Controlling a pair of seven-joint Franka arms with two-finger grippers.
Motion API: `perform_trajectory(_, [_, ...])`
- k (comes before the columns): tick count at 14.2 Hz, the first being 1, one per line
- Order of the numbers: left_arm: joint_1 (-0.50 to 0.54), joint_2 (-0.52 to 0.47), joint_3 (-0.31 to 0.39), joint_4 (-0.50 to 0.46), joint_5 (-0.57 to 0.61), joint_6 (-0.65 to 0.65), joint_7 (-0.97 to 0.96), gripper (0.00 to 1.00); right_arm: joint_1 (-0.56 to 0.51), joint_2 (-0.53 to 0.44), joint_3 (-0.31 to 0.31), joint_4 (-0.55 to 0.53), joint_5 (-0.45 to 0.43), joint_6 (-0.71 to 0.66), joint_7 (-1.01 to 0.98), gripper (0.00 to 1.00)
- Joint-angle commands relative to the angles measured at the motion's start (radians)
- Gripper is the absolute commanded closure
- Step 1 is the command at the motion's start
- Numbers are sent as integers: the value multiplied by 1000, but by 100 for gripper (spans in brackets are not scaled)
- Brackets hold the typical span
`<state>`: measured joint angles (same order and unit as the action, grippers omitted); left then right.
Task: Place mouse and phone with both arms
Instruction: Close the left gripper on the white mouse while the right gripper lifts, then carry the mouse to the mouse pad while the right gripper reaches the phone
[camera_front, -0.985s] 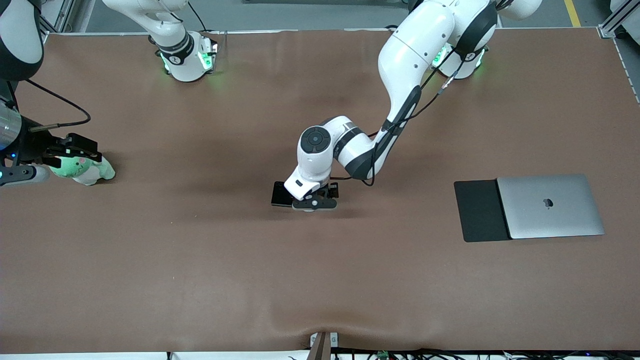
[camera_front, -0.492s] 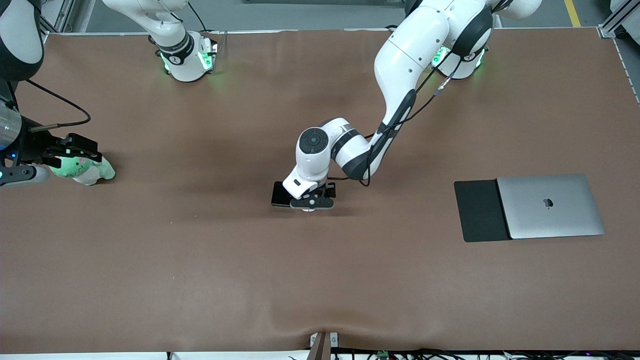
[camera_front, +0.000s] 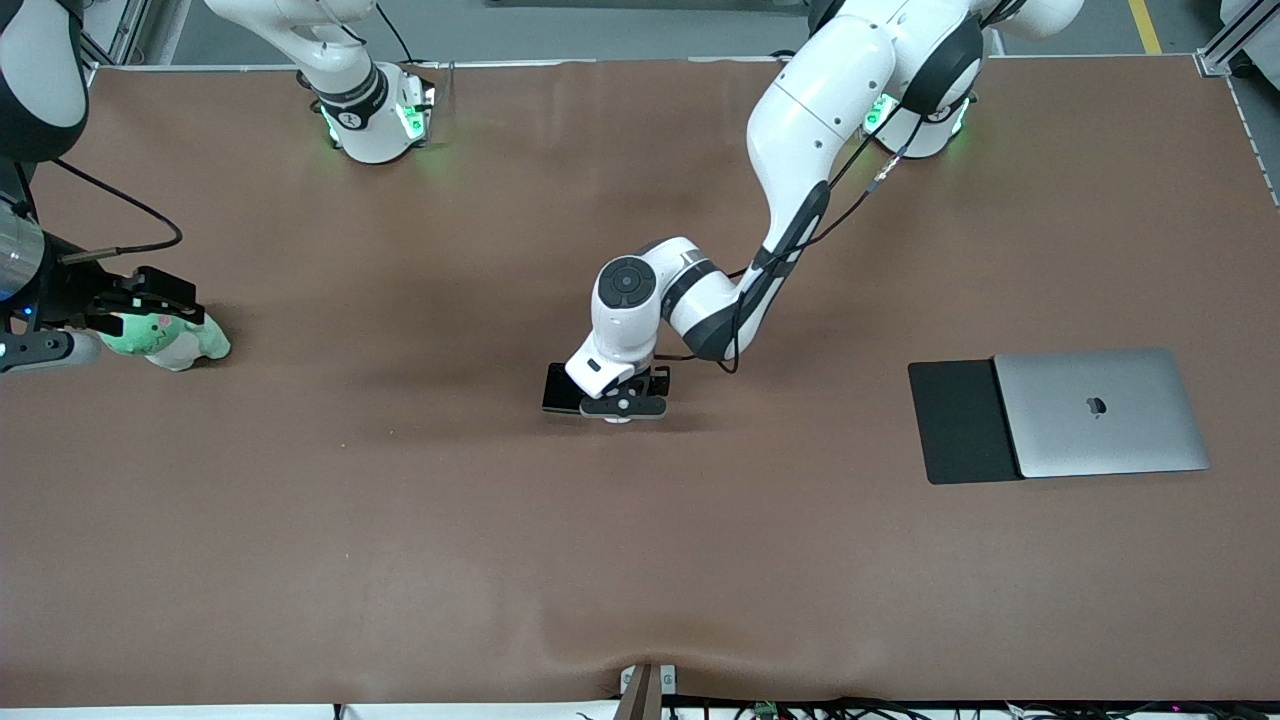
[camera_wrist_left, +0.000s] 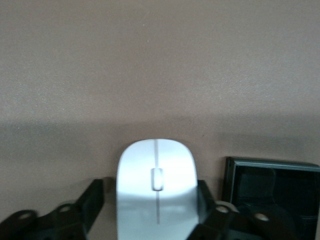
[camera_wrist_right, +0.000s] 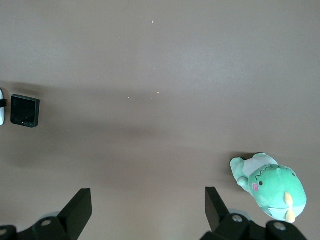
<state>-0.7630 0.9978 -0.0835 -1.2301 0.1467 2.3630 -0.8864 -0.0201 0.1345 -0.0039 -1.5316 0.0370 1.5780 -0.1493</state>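
Front view: the left arm reaches down from its base to the middle of the brown table, and the left gripper sits low at the tabletop. The phone lies just beside that gripper, toward the right arm's end of the table, partly covered by the wrist. The mouse is hidden under the gripper in this view. Well away from the phone, toward the left arm's end, a silver laptop rests closed, overlapping a black mouse pad. Well away from the phone at the right arm's end, the right gripper hangs over a green plush toy; this arm waits.

Left wrist view: the mouse lies on the table between the left gripper's fingers, which stand at its two sides. Whether they press it yet I cannot tell. The phone lies flat just beside the mouse, apart from it by one finger.

Right wrist view: the right gripper is spread wide with nothing between its fingers. The plush toy lies near one fingertip, and the phone shows well apart from the toy, with a sliver of the mouse beside it.
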Motion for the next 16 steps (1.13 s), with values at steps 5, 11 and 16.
perform_trajectory(5, [7,-71,8,-67,11,-19,-42,43,32,5,-1,4,17,23,7,0])
perform_trajectory(11, [129,-353,4,-401,20,-10,36,43,273,80,-1,4,0,144,319,0])
perform_trajectory(16, [318,-577,-25,-678,14,61,225,42,417,238,1,-2,20,314,402,0])
